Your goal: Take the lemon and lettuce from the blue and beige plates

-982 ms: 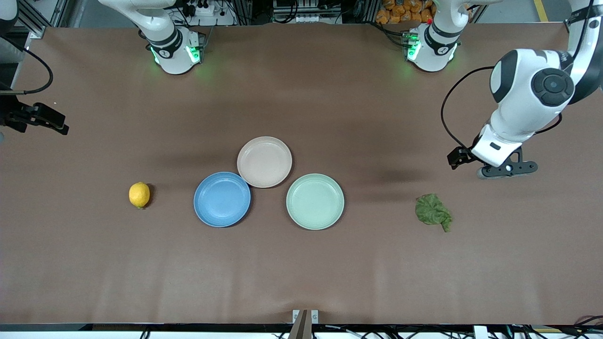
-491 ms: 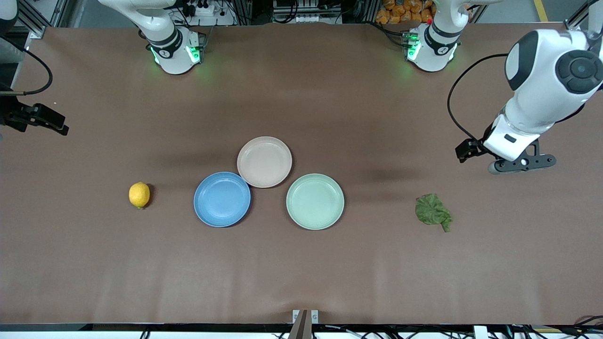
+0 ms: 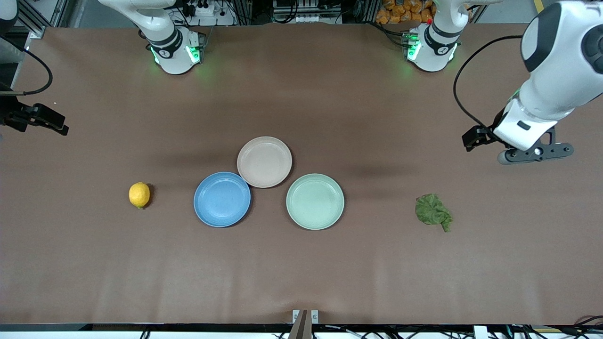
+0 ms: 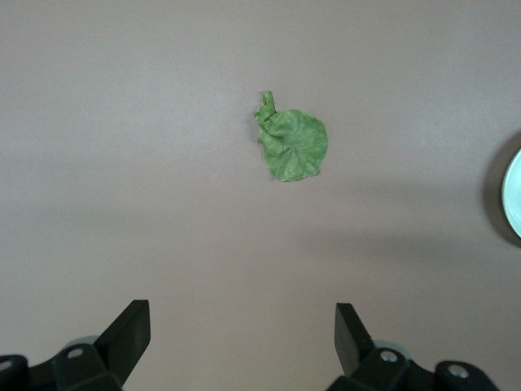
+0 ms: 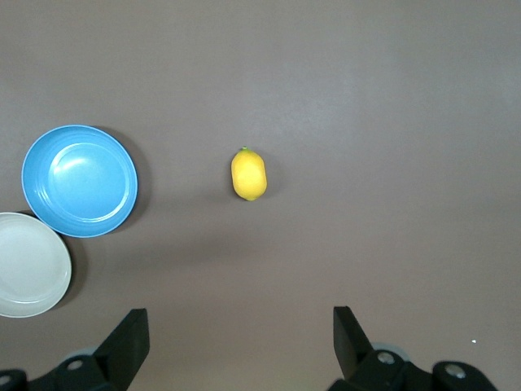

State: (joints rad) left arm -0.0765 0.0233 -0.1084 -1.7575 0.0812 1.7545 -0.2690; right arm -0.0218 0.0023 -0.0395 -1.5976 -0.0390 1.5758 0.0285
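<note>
Lemon and lettuce both lie on the bare brown table, neither of them on a plate. That yellow fruit sits toward my right arm's end of the table, well apart from the blue plate, and about as near to the front camera as that plate. My right wrist view shows it alone on the cloth, with the blue plate beside it and the beige plate touching the blue one's rim. The beige plate lies a little farther from the front camera than the blue one, and a small gap separates its rim from the pale mint-green plate. All three plates hold nothing. The green leaf sits toward my left arm's end of the table, well apart from the mint-green plate, its short stem pointing toward the front camera; my left wrist view shows it flat and wrinkled. My left gripper hangs in the air over bare table near the leaf, its two fingers spread wide with nothing between them. My right gripper is up over bare table near the fruit, its fingers likewise wide apart and holding nothing.
</note>
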